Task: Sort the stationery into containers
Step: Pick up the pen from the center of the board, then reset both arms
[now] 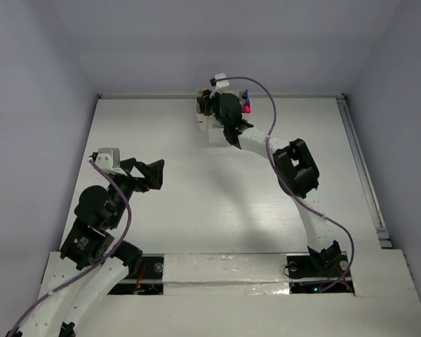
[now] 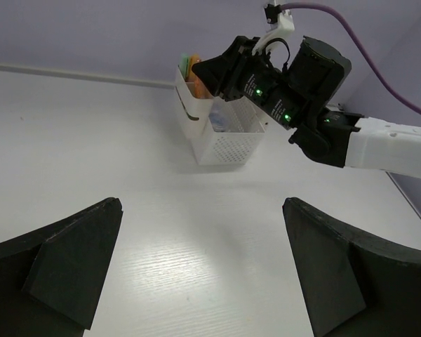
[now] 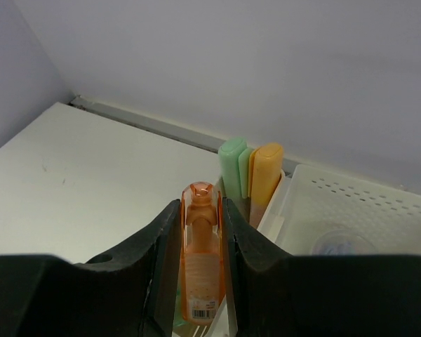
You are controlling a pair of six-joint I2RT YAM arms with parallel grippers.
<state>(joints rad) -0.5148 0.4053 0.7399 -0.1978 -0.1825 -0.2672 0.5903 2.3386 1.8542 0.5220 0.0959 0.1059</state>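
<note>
The white organizer [image 1: 204, 123] stands at the back of the table, also seen in the left wrist view [image 2: 228, 146]. My right gripper [image 3: 200, 210] hangs over its left end, shut on an orange marker [image 3: 201, 263] with a clear cap. A mint green marker [image 3: 231, 168] and a peach marker [image 3: 265, 175] stand upright in a small compartment just beyond it. A round tub [image 3: 335, 243] lies in the large compartment. A blue-capped bottle [image 1: 245, 93] and a pink marker [image 1: 247, 108] stick up at the organizer's right end. My left gripper [image 2: 202, 205] is open and holds nothing, high over bare table.
The right arm [image 2: 379, 144] reaches across the table to the organizer. A back wall and side walls enclose the white table [image 1: 196, 203]. A rail [image 1: 361, 168] runs along the table's right edge.
</note>
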